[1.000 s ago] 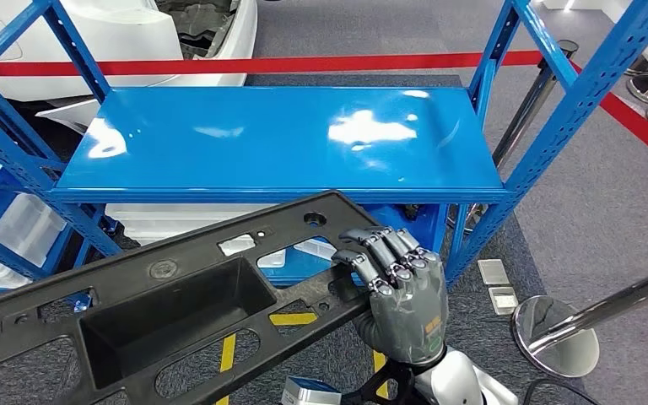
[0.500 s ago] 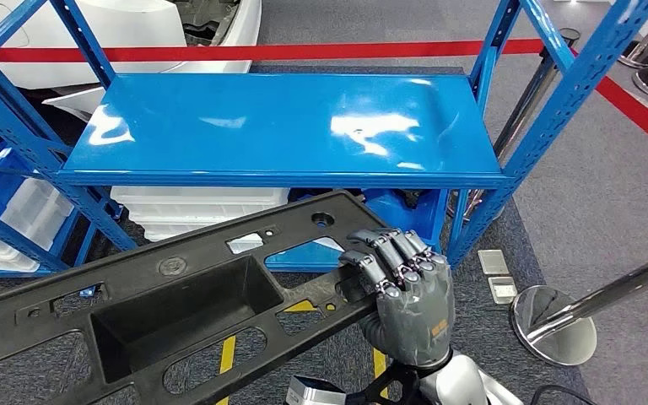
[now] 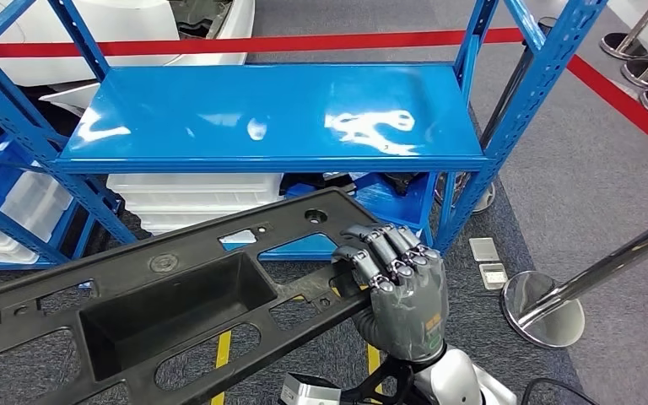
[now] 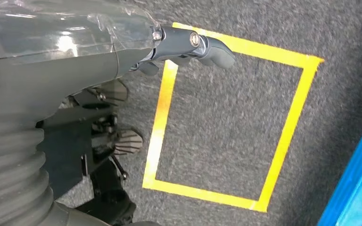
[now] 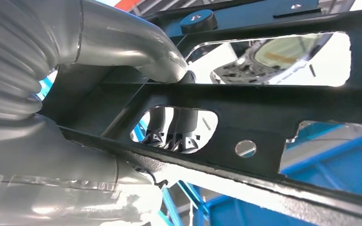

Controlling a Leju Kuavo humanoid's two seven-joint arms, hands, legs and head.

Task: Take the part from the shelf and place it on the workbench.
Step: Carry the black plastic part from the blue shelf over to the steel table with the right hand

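Note:
The part (image 3: 169, 304) is a long black plastic panel with a deep rectangular pocket and several cutouts. It hangs slanted in front of the blue shelf (image 3: 270, 118), above the carpet. My right hand (image 3: 398, 291) grips its right end, fingers curled over the upper edge. In the right wrist view the part (image 5: 264, 117) crosses close to the camera and my fingers (image 5: 174, 134) show through a cutout. The part's left end runs out of the head view. My left hand (image 4: 99, 52) hangs over the floor with one finger (image 4: 207, 47) stretched out; it holds nothing.
The shelf's top board is bare; white bins (image 3: 190, 198) sit on the level below. A red barrier belt (image 3: 321, 40) runs behind. A chrome stanchion base (image 3: 542, 319) and pole stand at the right. Yellow tape (image 4: 226, 122) marks a square on the grey carpet.
The whole head view has shifted a little, so the shelf sits higher and further left in the picture. My right hand keeps its grip on the part.

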